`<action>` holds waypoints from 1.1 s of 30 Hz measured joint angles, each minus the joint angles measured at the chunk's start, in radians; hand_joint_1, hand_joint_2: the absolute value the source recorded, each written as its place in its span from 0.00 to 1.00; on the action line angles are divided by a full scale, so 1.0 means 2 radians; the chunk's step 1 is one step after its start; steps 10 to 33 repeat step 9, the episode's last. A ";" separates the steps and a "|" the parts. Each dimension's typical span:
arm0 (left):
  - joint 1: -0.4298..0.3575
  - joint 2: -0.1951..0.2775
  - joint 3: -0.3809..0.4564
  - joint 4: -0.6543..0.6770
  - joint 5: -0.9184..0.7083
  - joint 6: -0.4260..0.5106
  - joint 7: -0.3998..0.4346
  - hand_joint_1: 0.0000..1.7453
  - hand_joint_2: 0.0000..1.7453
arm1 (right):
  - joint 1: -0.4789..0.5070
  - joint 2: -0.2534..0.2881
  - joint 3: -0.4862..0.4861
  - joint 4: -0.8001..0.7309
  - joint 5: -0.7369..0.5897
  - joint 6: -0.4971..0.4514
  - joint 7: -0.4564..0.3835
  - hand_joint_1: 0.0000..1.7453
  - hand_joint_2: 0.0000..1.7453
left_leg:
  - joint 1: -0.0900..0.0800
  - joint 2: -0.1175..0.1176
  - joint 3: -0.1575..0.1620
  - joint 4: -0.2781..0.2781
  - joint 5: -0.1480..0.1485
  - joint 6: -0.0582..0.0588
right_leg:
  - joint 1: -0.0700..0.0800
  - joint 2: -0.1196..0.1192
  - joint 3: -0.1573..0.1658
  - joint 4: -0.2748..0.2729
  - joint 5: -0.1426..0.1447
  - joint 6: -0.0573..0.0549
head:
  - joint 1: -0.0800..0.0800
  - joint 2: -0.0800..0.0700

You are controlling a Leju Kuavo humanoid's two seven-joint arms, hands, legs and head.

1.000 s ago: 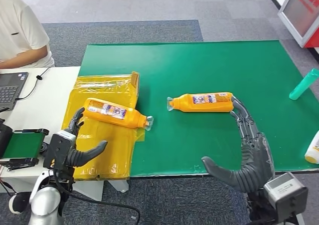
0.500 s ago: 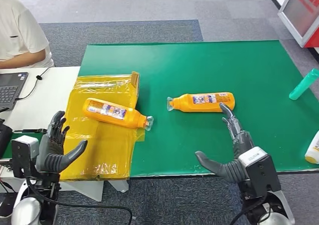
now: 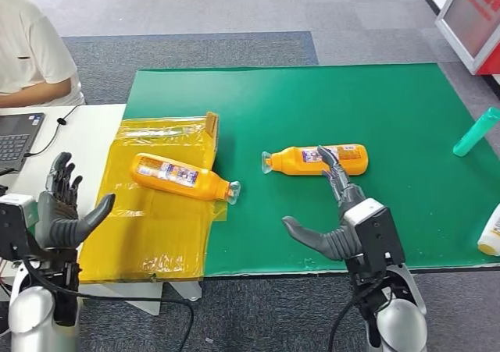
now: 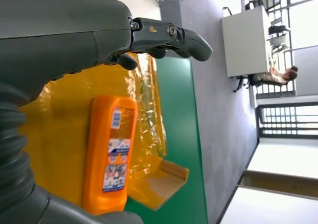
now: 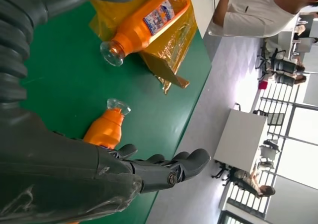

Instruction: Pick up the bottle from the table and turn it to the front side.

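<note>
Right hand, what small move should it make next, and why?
Probably ease the right hand a little forward and down so its open fingers straddle the orange bottle lying on the green mat. The fingertips already overlap the bottle's body in the head view, the thumb is spread wide, and nothing is held.

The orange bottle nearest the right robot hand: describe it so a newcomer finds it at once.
Start at the green mat. Near its middle an orange bottle lies on its side, clear cap pointing toward the yellow plastic sheet. Unlike the other orange bottle, which rests on that sheet, it lies on bare green, at the right robot hand fingertips.
</note>
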 joint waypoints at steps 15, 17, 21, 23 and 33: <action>-0.069 0.031 0.020 0.054 -0.039 -0.018 -0.009 0.00 1.00 | -0.017 0.000 0.004 0.034 -0.013 0.008 -0.007 0.00 1.00 | 0.000 0.000 0.000 0.000 0.000 0.000 | 0.000 0.000 0.000 0.000 0.000 0.000 | 0.000 0.000; -0.069 0.031 0.020 0.054 -0.039 -0.018 -0.009 0.00 1.00 | -0.017 0.000 0.004 0.034 -0.013 0.008 -0.007 0.00 1.00 | 0.000 0.000 0.000 0.000 0.000 0.000 | 0.000 0.000 0.000 0.000 0.000 0.000 | 0.000 0.000; -0.069 0.031 0.020 0.054 -0.039 -0.018 -0.009 0.00 1.00 | -0.017 0.000 0.004 0.034 -0.013 0.008 -0.007 0.00 1.00 | 0.000 0.000 0.000 0.000 0.000 0.000 | 0.000 0.000 0.000 0.000 0.000 0.000 | 0.000 0.000; -0.069 0.031 0.020 0.054 -0.039 -0.018 -0.009 0.00 1.00 | -0.017 0.000 0.004 0.034 -0.013 0.008 -0.007 0.00 1.00 | 0.000 0.000 0.000 0.000 0.000 0.000 | 0.000 0.000 0.000 0.000 0.000 0.000 | 0.000 0.000; -0.069 0.031 0.020 0.054 -0.039 -0.018 -0.009 0.00 1.00 | -0.017 0.000 0.004 0.034 -0.013 0.008 -0.007 0.00 1.00 | 0.000 0.000 0.000 0.000 0.000 0.000 | 0.000 0.000 0.000 0.000 0.000 0.000 | 0.000 0.000</action>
